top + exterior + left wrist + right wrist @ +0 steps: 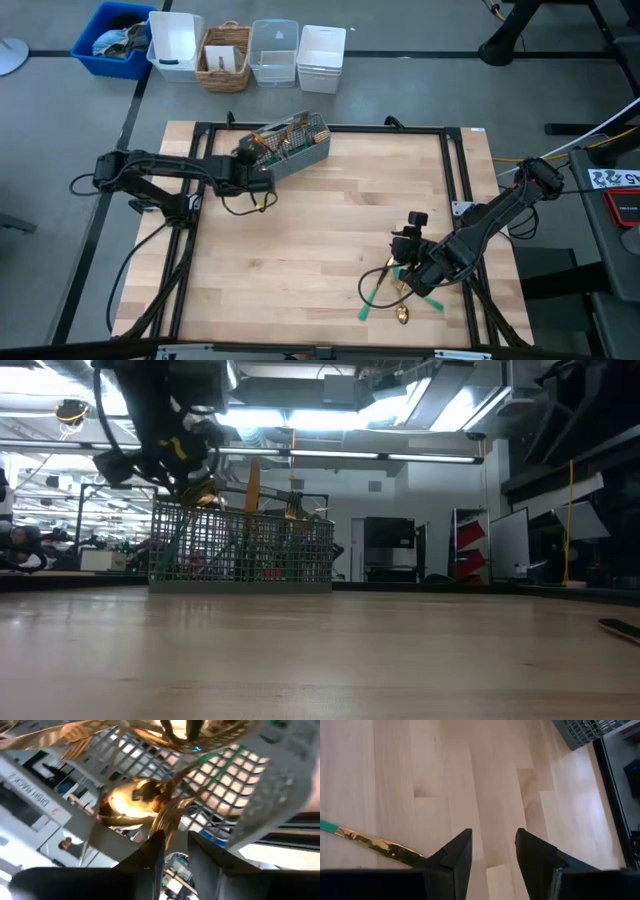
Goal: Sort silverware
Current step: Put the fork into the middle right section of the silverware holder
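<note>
The grey mesh caddy point(300, 140) point(240, 550) lies near the table's far edge with gold-and-teal silverware point(275, 135) inside. My left gripper point(258, 168) point(175, 845) is at the caddy's left end, opening, with a gold spoon point(132, 802) let go. A few more pieces of silverware point(380, 295) lie loose near the table's near right corner, with a gold spoon point(402, 316) among them. My right gripper point(405, 248) point(492, 850) is open, just on the far side of this pile. A gold knife point(375, 845) with a teal handle lies beside its fingers, untouched. My left gripper's two fingers are parting, with no spoon pinched between them. The fingers slant downward and come from the table's left. The bowl stands out past the fingertips against the caddy's mesh point(240, 775). The spoon's handle reaches down into the caddy.
Beyond the far edge stand a blue bin point(115, 35), white bins point(175, 45), a wicker basket point(225, 55) and a clear bin point(275, 50). A black frame rail point(455, 170) borders the table. Bare wood lies between the caddy and the loose pile.
</note>
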You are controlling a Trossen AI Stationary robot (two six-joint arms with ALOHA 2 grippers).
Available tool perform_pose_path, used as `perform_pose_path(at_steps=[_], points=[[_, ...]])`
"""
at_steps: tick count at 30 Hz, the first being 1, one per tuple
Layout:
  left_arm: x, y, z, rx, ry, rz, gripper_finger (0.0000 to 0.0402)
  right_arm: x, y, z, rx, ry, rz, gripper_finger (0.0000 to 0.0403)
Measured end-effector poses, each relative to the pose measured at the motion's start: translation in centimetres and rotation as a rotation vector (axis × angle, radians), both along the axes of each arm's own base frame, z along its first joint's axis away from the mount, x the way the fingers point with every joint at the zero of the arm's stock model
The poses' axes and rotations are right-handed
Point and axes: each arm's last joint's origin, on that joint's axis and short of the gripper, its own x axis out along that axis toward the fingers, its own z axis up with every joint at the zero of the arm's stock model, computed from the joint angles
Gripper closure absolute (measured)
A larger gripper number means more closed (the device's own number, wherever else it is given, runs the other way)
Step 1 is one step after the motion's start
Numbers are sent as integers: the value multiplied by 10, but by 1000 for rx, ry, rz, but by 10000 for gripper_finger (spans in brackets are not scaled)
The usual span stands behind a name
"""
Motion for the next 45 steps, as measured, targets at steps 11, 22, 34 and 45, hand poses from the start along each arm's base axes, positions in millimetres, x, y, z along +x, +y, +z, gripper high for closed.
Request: perform_pose_path(at_steps=[11,22,34,45], points=[[1,-17,6,89,-82,-42,312,0,0,0,7,26,24,253],[-16,-47,30,47,-576,29,316,-1,7,-3,271,74,-88,253],[-10,-77,33,-250,-1132,256,316,3,24,-13,630,99,-431,253],[3,-112,38,-697,-1417,418,315,-10,64,-48,565,227,-375,253]])
